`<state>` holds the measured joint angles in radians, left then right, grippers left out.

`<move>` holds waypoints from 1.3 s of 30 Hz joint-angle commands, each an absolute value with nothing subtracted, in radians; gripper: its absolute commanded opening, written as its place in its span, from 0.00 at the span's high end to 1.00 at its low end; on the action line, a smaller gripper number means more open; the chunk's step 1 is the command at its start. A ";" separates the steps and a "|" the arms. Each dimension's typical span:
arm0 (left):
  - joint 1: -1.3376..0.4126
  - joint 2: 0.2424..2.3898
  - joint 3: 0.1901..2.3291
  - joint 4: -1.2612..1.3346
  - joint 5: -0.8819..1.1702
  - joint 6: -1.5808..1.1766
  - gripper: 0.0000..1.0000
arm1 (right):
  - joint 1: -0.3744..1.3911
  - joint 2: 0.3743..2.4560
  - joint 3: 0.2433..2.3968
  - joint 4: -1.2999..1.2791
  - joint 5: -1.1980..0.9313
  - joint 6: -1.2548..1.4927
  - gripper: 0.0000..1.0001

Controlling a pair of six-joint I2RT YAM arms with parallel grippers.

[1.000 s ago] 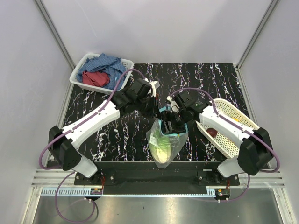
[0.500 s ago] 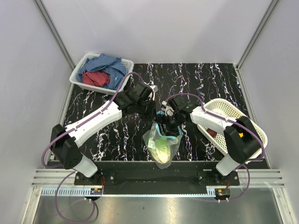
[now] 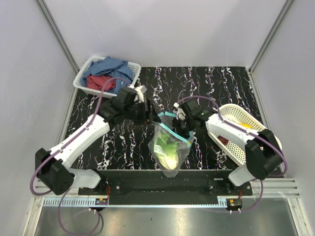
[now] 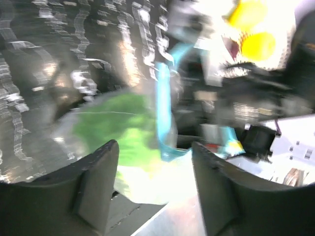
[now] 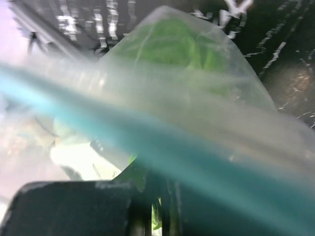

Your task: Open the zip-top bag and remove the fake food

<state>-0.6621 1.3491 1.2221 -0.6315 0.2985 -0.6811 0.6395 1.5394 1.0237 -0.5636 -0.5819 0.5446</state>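
The zip-top bag (image 3: 170,147) hangs near the table's front edge, its teal zip strip (image 3: 173,129) running slantwise across the top. Inside it shows fake food: light-green lettuce (image 3: 166,145), also visible as lettuce (image 4: 110,129) and lettuce (image 5: 172,44). My right gripper (image 3: 186,130) is shut on the bag's rim by the strip; in its wrist view the right gripper (image 5: 156,196) sits pinched behind the blurred teal strip (image 5: 162,147). My left gripper (image 3: 150,116) stands open just left of the mouth, touching nothing. In its own view the left gripper (image 4: 153,147) frames the strip (image 4: 164,110).
A white oval basket (image 3: 256,129) at the right holds a dark red piece (image 3: 224,139) and yellow lemons (image 4: 256,44). A white basket (image 3: 82,83) at the back left holds blue and red cloths (image 3: 106,73). The table's front rail lies just under the bag.
My left gripper has let go of the bag's mouth, opened, and drawn back to the left. My right gripper has shut on the bag's rim.
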 commanded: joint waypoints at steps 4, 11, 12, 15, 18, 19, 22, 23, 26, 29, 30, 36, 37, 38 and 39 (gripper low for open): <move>-0.419 1.134 0.935 -0.422 0.553 -0.684 0.11 | 0.588 1.395 1.029 -0.503 -0.741 0.580 1.00; -0.350 1.112 0.733 -0.208 0.724 -0.689 0.02 | 0.469 1.336 0.999 -0.499 -0.902 0.581 1.00; -0.342 1.118 0.717 -0.199 0.741 -0.692 0.01 | 0.471 1.333 1.000 -0.499 -0.907 0.577 1.00; -0.333 1.144 0.701 -0.147 0.796 -0.707 0.01 | 0.457 1.336 0.996 -0.499 -0.920 0.575 1.00; -0.330 1.172 0.690 -0.164 0.807 -0.689 0.01 | 0.454 1.335 0.997 -0.492 -0.946 0.577 1.00; -0.328 1.181 0.678 -0.149 0.821 -0.713 0.01 | 0.456 1.333 0.997 -0.485 -0.951 0.584 1.00; -0.328 1.233 0.629 -0.040 0.873 -0.794 0.02 | 0.453 1.328 1.000 -0.480 -0.954 0.592 1.00; -0.328 1.249 0.618 0.013 0.880 -0.816 0.09 | 0.453 1.330 1.000 -0.479 -0.956 0.594 1.00; -0.327 1.275 0.595 0.046 0.875 -0.857 0.56 | 0.448 1.328 1.002 -0.479 -0.954 0.598 1.00; -0.314 1.295 0.623 -0.074 0.798 -0.796 0.90 | 0.446 1.322 1.006 -0.482 -0.925 0.612 1.00; -0.302 1.302 0.630 -0.104 0.778 -0.775 1.00 | 0.442 1.312 1.008 -0.489 -0.914 0.614 1.00; -0.268 1.354 0.707 -0.258 0.620 -0.640 1.00 | 0.433 1.269 1.064 -0.610 -0.752 0.601 1.00; -0.267 1.377 0.715 -0.273 0.598 -0.614 1.00 | 0.433 1.264 1.106 -0.673 -0.717 0.586 1.00; -0.267 1.393 0.721 -0.268 0.585 -0.601 1.00 | 0.433 1.255 1.130 -0.710 -0.631 0.577 1.00; -0.267 1.405 0.729 -0.265 0.580 -0.591 1.00 | 0.433 1.253 1.156 -0.792 -0.577 0.565 1.00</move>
<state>-0.2775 1.3586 0.6754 -0.2203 0.7044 -0.6960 0.4389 1.3151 1.0260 -0.6044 -0.7609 0.5934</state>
